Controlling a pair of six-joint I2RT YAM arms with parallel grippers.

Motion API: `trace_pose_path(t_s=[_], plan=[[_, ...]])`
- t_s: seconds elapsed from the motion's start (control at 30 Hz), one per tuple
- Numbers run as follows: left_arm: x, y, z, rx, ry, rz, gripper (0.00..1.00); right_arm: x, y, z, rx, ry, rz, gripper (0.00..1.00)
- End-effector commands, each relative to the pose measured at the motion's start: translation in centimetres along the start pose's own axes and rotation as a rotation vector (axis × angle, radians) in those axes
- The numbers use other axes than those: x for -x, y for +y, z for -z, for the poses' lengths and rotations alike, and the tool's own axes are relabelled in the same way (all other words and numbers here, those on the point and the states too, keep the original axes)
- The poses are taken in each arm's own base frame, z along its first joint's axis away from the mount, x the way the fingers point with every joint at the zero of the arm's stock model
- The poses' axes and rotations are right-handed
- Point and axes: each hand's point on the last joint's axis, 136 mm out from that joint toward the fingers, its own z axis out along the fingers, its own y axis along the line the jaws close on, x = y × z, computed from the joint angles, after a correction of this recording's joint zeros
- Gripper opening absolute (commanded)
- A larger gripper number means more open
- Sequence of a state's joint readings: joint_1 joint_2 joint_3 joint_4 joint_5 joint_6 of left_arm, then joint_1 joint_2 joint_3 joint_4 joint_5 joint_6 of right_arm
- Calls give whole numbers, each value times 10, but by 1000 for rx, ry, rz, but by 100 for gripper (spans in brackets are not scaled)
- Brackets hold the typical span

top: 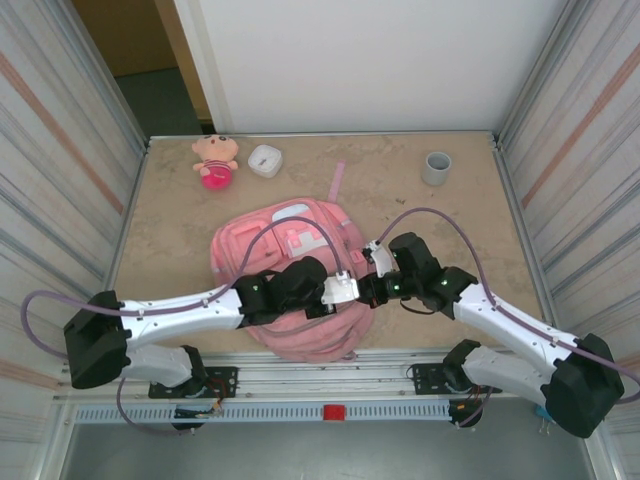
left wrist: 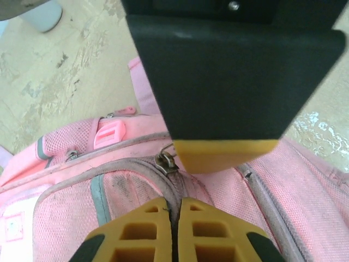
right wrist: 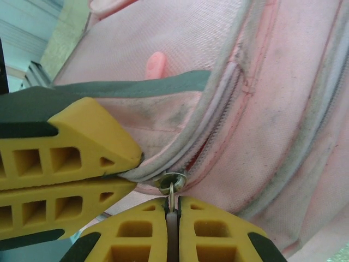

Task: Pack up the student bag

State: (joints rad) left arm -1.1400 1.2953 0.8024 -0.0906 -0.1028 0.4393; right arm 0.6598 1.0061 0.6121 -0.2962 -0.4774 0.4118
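Top external, left claw [left wrist: 173, 221], right claw [right wrist: 172, 221] clamping student bag [top: 285, 240], doll [top: 215, 160], cup [top: 436, 168] beyond

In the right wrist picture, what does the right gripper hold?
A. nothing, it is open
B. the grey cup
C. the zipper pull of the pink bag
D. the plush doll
C: the right gripper is shut on the pale zipper pull of the student bag.
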Motion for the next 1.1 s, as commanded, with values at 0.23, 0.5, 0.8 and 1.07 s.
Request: trace_pose_path(t_s=[0.23,0.5,0.8,1.07], plan=[[1,-34,28,-183,-123,-112,0,56,-44,6,-124,-185,-102,0],[6,-47,44,-249,-198,-151,0,102,-71,8,-174,-291,-123,0],[0,-15,36,-77,-148,-2,31,98,-63,14,-157,-270,-106,34],[-10,59,85,260,-44,654,83,101,-42,35,-216,-213,-76,82]])
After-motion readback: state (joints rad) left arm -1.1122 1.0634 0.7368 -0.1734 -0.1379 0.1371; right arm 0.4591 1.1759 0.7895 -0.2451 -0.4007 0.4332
